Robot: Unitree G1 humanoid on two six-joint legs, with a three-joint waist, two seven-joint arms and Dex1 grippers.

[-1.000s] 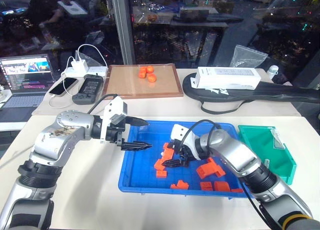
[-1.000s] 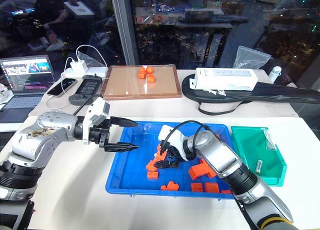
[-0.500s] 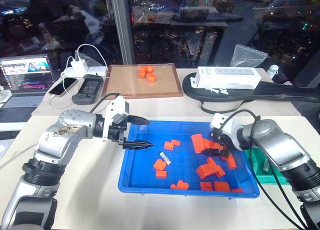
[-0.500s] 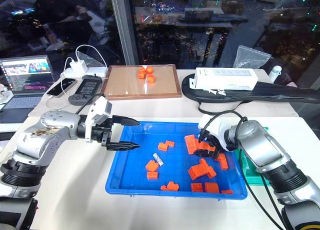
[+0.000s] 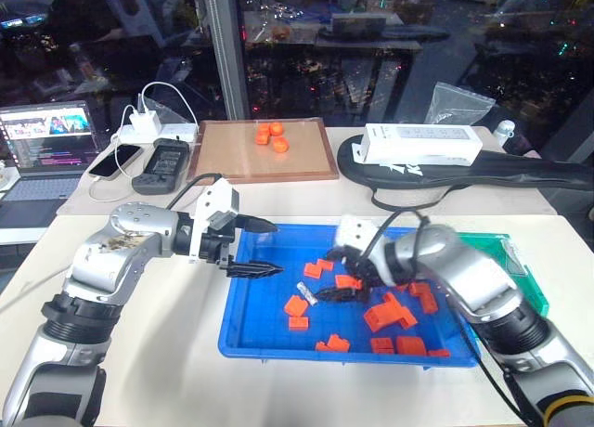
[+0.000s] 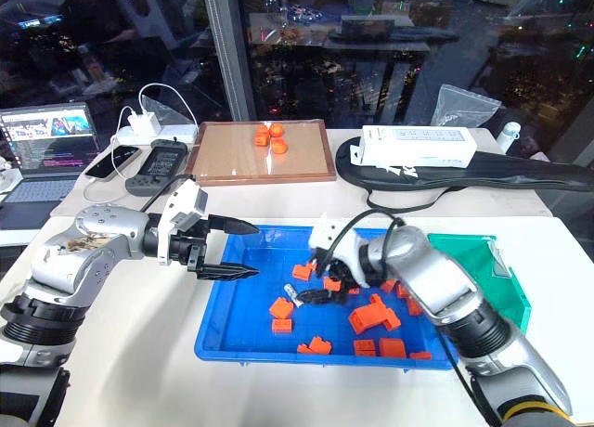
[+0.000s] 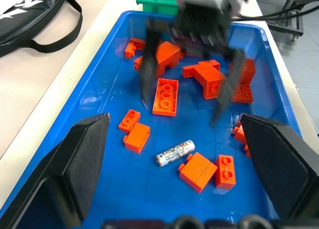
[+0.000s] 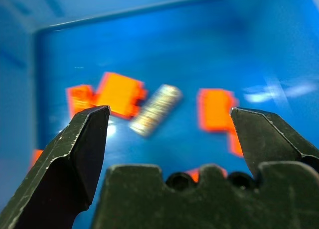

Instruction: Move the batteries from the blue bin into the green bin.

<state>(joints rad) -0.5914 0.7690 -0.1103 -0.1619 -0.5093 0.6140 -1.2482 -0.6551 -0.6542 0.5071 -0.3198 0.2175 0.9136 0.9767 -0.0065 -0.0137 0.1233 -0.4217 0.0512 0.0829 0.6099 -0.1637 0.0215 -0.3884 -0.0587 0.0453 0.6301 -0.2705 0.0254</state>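
R fingers (image 6: pixel 316 277) spread wide, empty, over battery (image 7: pixel 174 153) in blue bin (image 5: pixel 243 323); L fingers (image 5: pixel 260 248) open, empty.

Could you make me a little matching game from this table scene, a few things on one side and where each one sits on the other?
Things:
1. battery
2. orange fruits
3. laptop
4. white box

Places:
A. on the black bag
B. in the brown wood-framed tray
C. on the floor of the blue bin, among orange bricks
D. at the far left edge of the desk

Pairs: 1-C, 2-B, 3-D, 4-A
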